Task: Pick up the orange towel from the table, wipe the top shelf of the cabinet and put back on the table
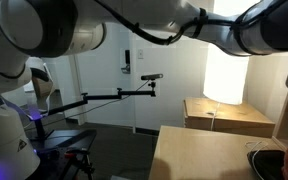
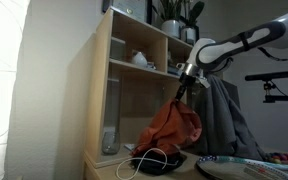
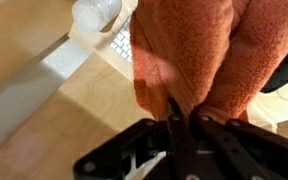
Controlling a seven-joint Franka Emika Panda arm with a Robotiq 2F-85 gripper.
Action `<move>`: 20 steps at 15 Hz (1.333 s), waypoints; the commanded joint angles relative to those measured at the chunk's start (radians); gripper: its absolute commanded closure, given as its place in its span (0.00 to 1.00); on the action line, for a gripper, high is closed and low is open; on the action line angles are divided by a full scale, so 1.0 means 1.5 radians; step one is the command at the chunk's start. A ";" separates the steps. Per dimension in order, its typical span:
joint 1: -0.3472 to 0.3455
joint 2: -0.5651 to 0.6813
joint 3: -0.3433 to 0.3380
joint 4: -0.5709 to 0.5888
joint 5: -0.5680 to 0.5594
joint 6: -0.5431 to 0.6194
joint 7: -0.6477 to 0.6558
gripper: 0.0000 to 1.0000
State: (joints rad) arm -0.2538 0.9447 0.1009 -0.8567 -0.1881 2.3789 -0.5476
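Two fingers (image 3: 174,128) are pinched hard on a bunched fold of the orange towel (image 2: 172,125), which hangs in a heavy drape beside the cabinet (image 2: 124,90). It sits below the top shelf (image 2: 144,66), and its lowest folds are close over the worktop (image 2: 102,165). My call for a good lift: rise straight until the trailing cloth clears the shelf edge. Then move in low enough for the towel to drag flat along the board, steering round the white items (image 2: 139,57) standing there.
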 commanded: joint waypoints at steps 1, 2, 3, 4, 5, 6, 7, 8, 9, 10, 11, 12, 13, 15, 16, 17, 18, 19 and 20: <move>0.014 0.035 -0.019 0.088 0.032 -0.095 -0.018 0.98; 0.020 0.045 -0.029 0.110 0.031 -0.115 -0.005 0.98; 0.021 0.055 -0.027 0.132 0.035 -0.136 -0.010 0.98; 0.023 0.064 -0.028 0.152 0.040 -0.153 -0.010 0.98; 0.026 0.071 -0.031 0.167 0.042 -0.165 -0.005 0.98; 0.028 0.079 -0.032 0.182 0.044 -0.175 -0.002 0.98; 0.030 0.086 -0.034 0.197 0.046 -0.186 0.000 0.98; 0.031 0.094 -0.035 0.212 0.048 -0.194 0.001 0.98; 0.034 0.102 -0.041 0.227 0.045 -0.199 0.005 0.98; 0.033 0.109 -0.040 0.239 0.047 -0.200 0.001 0.98; 0.028 0.104 -0.029 0.229 0.033 -0.190 0.010 0.98; 0.029 0.107 -0.029 0.234 0.033 -0.185 0.011 0.98; 0.030 0.108 -0.032 0.235 0.031 -0.185 0.015 0.98; 0.034 0.109 -0.039 0.239 0.022 -0.183 0.023 0.66; 0.034 0.109 -0.040 0.239 0.022 -0.186 0.026 0.64; 0.035 0.108 -0.042 0.239 0.020 -0.186 0.020 0.58; 0.037 0.109 -0.047 0.241 0.016 -0.184 0.025 0.49; 0.038 0.109 -0.049 0.242 0.015 -0.184 0.027 0.42; 0.037 0.108 -0.047 0.242 0.017 -0.184 0.026 0.36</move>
State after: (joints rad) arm -0.2117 1.0911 0.0516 -0.5383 -0.1488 2.1229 -0.5376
